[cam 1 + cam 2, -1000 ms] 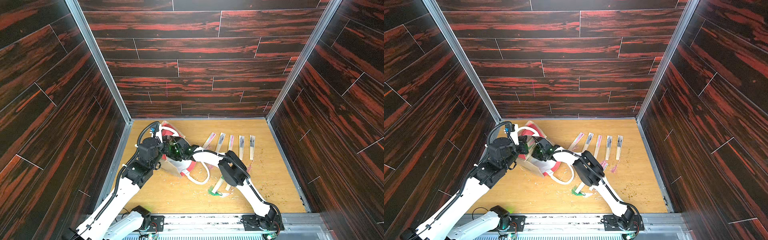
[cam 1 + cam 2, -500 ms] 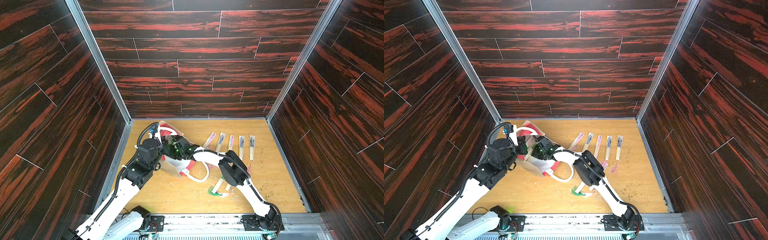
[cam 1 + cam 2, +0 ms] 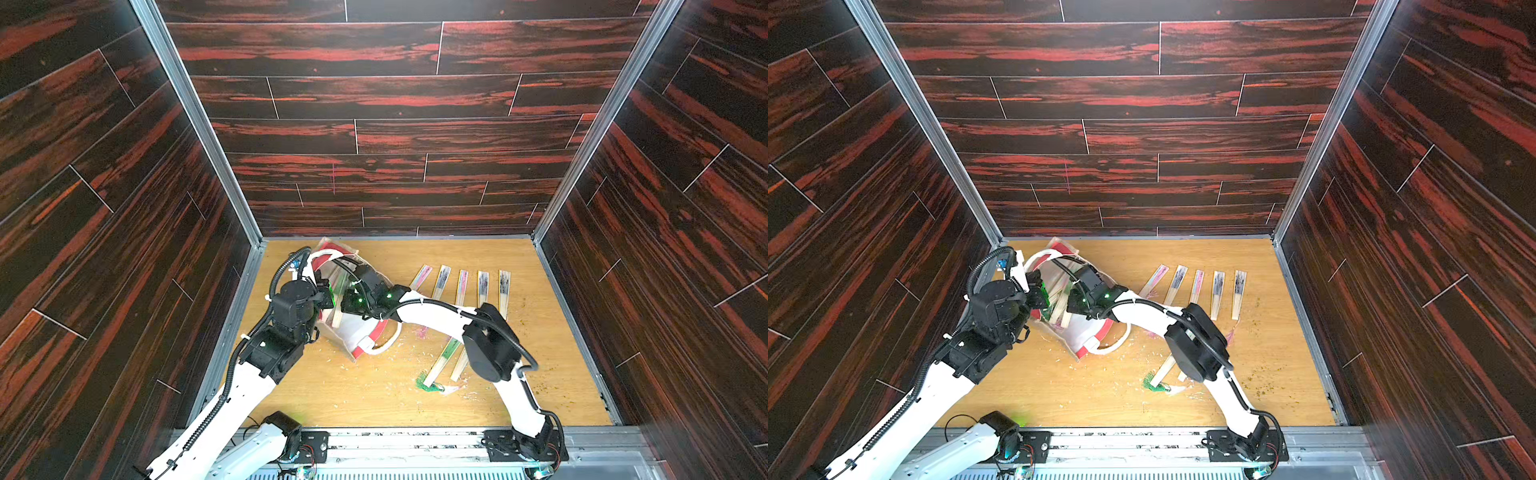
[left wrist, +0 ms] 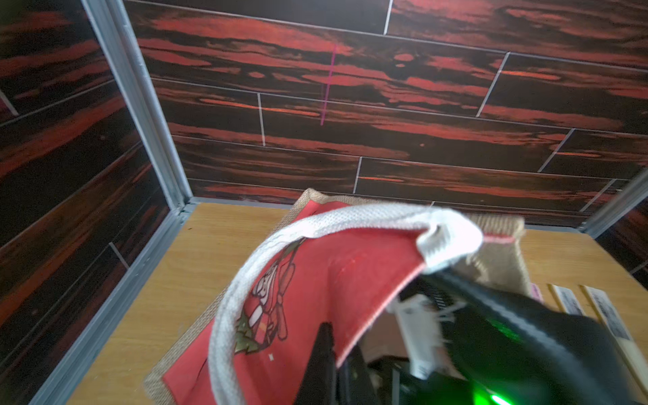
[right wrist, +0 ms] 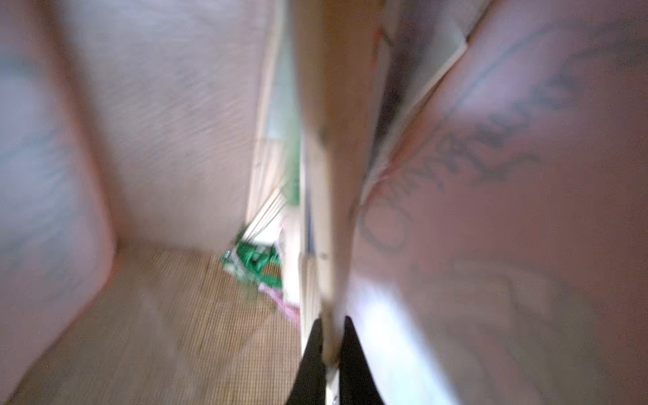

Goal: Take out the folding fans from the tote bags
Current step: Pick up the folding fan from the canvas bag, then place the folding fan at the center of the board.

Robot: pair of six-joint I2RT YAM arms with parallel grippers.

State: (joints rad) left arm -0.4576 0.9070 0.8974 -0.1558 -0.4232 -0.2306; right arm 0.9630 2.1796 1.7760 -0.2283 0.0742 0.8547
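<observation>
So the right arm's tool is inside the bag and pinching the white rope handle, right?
Not quite: what it pinches is wrong. The right arm's tool is inside the bag and pinching a pale fan, jaws closed on it. The right wrist view shows this.

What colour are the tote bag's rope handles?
White; the woven rope handle shows best in the left wrist view.

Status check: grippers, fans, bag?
Left gripper shut on red rim of tan burlap tote bag. Right gripper inside, shut on pale bamboo folding fan. More fans in bag; nothing blocking.
</observation>
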